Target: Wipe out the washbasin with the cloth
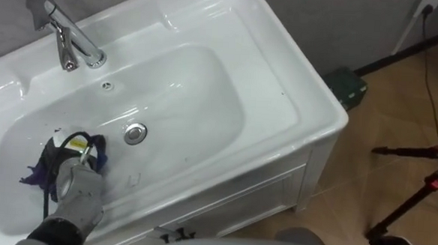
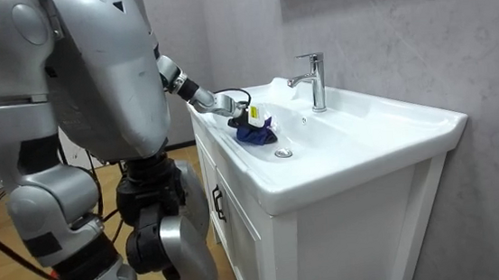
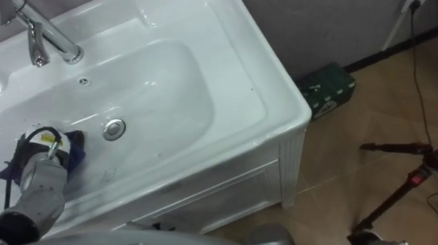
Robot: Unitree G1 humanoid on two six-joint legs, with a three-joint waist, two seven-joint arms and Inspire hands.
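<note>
A white basin (image 1: 295, 104) sits on a white cabinet, with a chrome faucet (image 1: 66, 36) at its back rim and a round drain (image 1: 134, 133) in its bottom. A dark blue cloth (image 1: 38, 171) lies bunched on the basin's floor at my left, left of the drain. My left hand (image 1: 76, 190) reaches down into the bowl and rests on the cloth with its fingers curled over it. In the room view I stand at the cabinet's front, with that hand (image 2: 226, 104) over the cloth (image 2: 256, 132) inside the bowl.
A green box (image 1: 348, 86) stands on the wooden floor past the basin's right corner. A black tripod with red fittings (image 1: 426, 178) stands at the right. The grey wall runs close behind the faucet. The cabinet's doors (image 2: 239, 222) are below the rim.
</note>
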